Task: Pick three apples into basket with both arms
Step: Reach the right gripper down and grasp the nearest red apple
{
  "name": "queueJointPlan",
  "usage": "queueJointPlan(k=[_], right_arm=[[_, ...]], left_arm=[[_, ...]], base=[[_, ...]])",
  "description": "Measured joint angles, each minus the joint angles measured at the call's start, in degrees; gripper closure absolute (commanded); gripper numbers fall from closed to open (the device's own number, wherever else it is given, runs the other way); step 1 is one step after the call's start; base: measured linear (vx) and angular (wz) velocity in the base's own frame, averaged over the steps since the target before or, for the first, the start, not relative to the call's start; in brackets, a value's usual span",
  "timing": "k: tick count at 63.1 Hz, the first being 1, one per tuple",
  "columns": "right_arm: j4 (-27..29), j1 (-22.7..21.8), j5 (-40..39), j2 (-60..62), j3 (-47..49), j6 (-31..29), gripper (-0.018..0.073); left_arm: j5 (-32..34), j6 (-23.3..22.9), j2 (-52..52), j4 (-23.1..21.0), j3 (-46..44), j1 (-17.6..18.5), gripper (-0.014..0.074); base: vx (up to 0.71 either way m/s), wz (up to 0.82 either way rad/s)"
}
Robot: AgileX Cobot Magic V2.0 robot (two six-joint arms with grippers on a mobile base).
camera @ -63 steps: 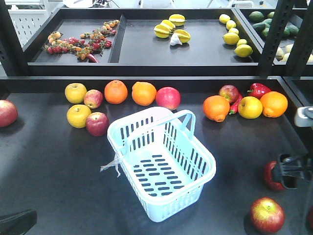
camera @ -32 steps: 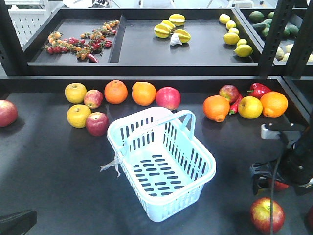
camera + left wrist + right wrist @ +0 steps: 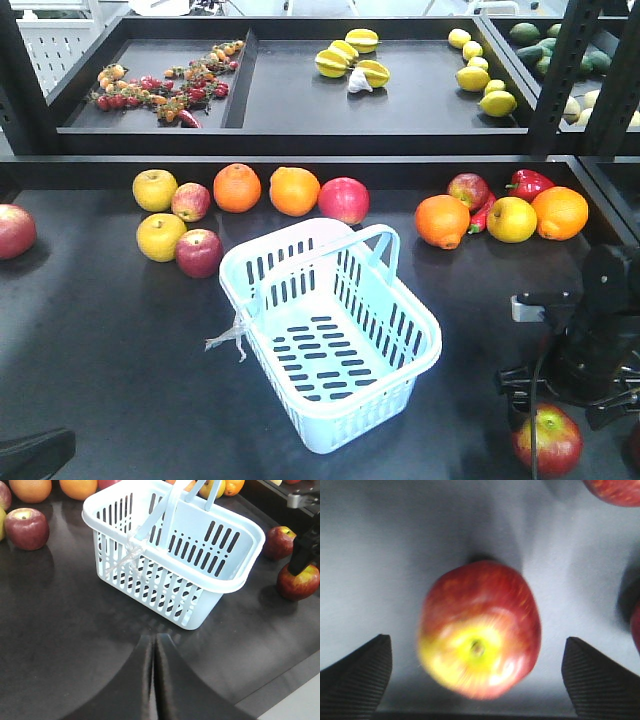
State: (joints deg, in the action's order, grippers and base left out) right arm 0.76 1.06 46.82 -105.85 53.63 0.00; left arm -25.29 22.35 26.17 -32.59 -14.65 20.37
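The pale blue basket (image 3: 425,318) stands empty mid-table; it also shows in the left wrist view (image 3: 150,587). My right gripper (image 3: 558,400) is open and hangs over a red apple (image 3: 548,442) at the front right. In the right wrist view this apple (image 3: 480,630) lies between the wide-apart fingertips (image 3: 357,680), untouched. A second apple (image 3: 279,542) lies just behind it, hidden by the arm in the front view. Another apple (image 3: 200,252) lies left of the basket. My left gripper (image 3: 154,642) is shut and empty, in front of the basket.
Along the back lie oranges (image 3: 237,187), yellow fruits (image 3: 155,189), more red apples (image 3: 344,200) and red peppers (image 3: 528,183). One apple (image 3: 12,230) lies at the far left. A raised shelf (image 3: 300,110) and black posts (image 3: 555,70) stand behind.
My right arm has moved almost straight down over the front apple. The basket and the left arm have not moved.
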Motion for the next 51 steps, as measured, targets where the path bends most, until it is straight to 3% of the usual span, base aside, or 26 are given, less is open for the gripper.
queueJointPlan(k=[28, 35, 51], right_arm=[[-1.5, 0.0, -2.9, -6.7, 0.2, 0.6, -0.0032], [-1.7, 0.0, -2.9, -6.8, 0.3, 0.6, 0.0056], [-0.8, 0.0, -2.1, -3.4, 0.3, -3.0, 0.0396]], left_arm=[[0.0, 0.0, 0.0, 0.0, 0.0, 0.0, 0.0604], [0.0, 0.0, 0.0, 0.0, 0.0, 0.0, 0.0604], [0.0, 0.0, 0.0, 0.0, 0.0, 0.0, 0.0604]], base=[[0.00, 0.00], [0.00, 0.00], [0.00, 0.00]])
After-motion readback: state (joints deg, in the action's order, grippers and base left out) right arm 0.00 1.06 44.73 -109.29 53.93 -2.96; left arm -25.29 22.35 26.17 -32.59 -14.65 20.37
